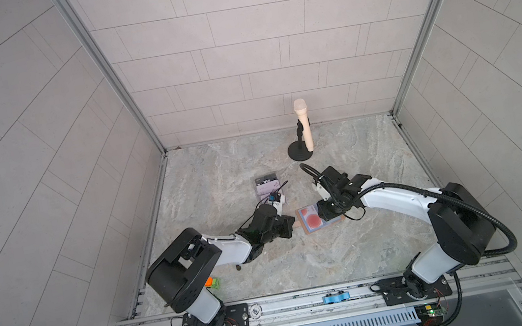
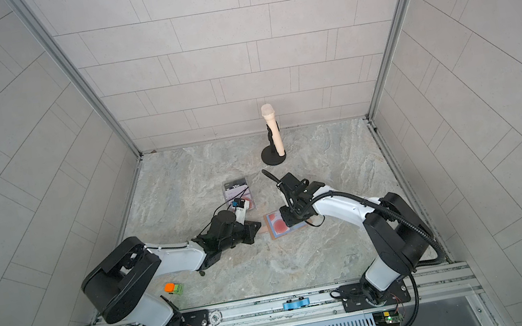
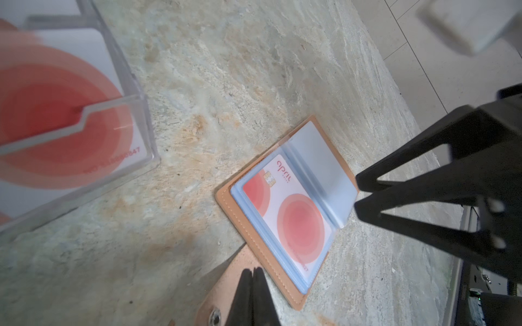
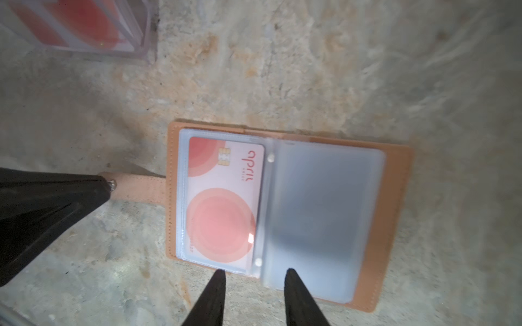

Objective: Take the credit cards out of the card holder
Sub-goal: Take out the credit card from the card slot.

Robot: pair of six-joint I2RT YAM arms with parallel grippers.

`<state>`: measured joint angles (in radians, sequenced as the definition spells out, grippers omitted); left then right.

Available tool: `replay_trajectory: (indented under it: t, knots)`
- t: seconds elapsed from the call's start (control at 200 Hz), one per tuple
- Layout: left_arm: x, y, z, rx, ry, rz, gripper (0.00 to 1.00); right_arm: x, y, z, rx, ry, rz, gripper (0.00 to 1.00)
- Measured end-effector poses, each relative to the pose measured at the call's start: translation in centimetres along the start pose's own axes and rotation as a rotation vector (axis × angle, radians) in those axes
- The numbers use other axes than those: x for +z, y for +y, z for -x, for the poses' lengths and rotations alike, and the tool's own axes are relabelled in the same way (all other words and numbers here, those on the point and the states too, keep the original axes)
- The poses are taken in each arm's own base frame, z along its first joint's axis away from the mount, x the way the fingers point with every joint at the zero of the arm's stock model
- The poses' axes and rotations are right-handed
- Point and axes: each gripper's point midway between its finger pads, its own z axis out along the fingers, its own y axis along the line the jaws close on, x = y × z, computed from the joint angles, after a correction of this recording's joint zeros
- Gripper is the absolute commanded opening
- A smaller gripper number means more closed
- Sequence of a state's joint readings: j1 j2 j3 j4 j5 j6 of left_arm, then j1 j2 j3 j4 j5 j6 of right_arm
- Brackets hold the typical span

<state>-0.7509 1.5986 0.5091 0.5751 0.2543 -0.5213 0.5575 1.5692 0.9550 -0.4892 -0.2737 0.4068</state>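
Card (image 4: pixel 223 197) looks stiff but slick in its floppy sleeve (image 4: pixel 183 158), so I'd pinch an edge; right fingers (image 4: pixel 214 296) part-open and empty, left fingers (image 3: pixel 245 296) shut, pinning the tab (image 4: pixel 135 187).

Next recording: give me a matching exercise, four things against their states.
1 holder
2 clear box
3 microphone
4 left gripper

a shut, tips at the snap tab
b upright in a black stand
c open flat, red-circle card in a sleeve
d holds the Vip card

Pairs: 1-c, 2-d, 3-b, 4-a
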Motion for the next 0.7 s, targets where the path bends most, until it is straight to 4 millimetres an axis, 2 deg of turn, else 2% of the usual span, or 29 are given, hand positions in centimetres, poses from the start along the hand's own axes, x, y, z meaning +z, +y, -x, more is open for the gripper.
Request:
replay_trajectory:
  t: [0.185,0.466,0.701]
  knots:
    - [0.3,-0.7,-0.1,0.019,0.024,-0.014,0.05,1.7,0.5,0.4,0.067,0.034,0.128,0.39]
    - [1.8,-2.0,0.2,0.051,0.059,-0.018,0.03,3.1,0.1,0.5,0.115,0.063,0.193,0.37]
    - [2.3,-0.9,-0.7,0.059,0.108,0.059,0.02,3.4,0.6,0.5,0.121,0.074,0.234,0.35]
